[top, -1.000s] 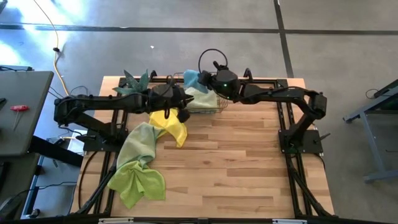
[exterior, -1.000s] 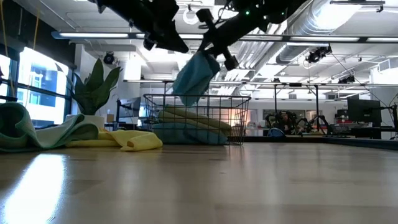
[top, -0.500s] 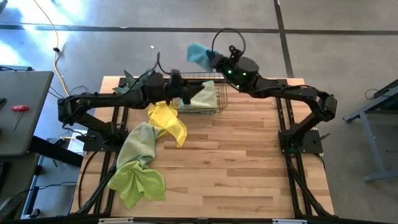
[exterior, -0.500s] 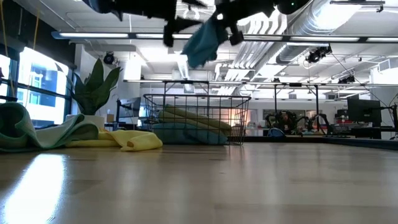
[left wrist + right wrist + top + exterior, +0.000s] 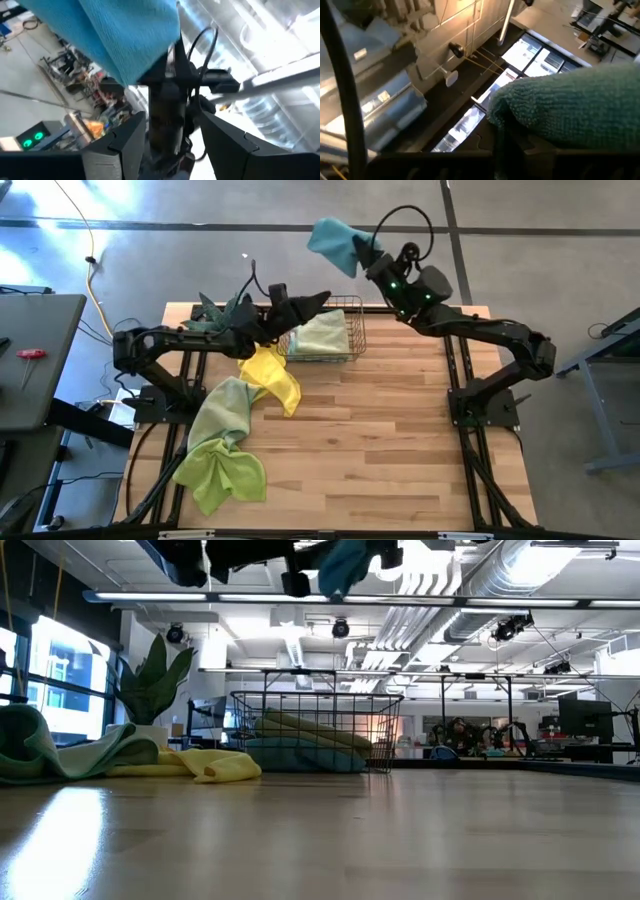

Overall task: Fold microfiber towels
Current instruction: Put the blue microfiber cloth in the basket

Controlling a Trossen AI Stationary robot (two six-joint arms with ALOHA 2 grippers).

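High view first: we see the lime green towel (image 5: 222,474) crumpled near the table's (image 5: 380,450) front left corner, unchanged from a second ago, with the pale sage towel (image 5: 222,408) lying just behind it and touching it. Next to the right, the yellow towel (image 5: 271,375) rests where it did before, near the far left part of the table. The left gripper (image 5: 318,301) has risen from over that yellow towel and now hangs above the wire basket's (image 5: 352,330) left rim, its fingers spread apart and holding nothing; a second ago it was nearly closed. The basket sits at the table's far edge and holds one pale green towel (image 5: 322,336); in the low view we also make out a blue cloth (image 5: 300,755) under it. Furthest right, the right gripper (image 5: 368,255) is clenched on the light blue towel (image 5: 336,243), which has gone from hanging just above the basket to high up, beyond the table's far edge. We count five towels in the high view: one lime, one sage, one yellow, one pale green, one light blue aloft. One potted plant (image 5: 217,316) stands at the far left edge.
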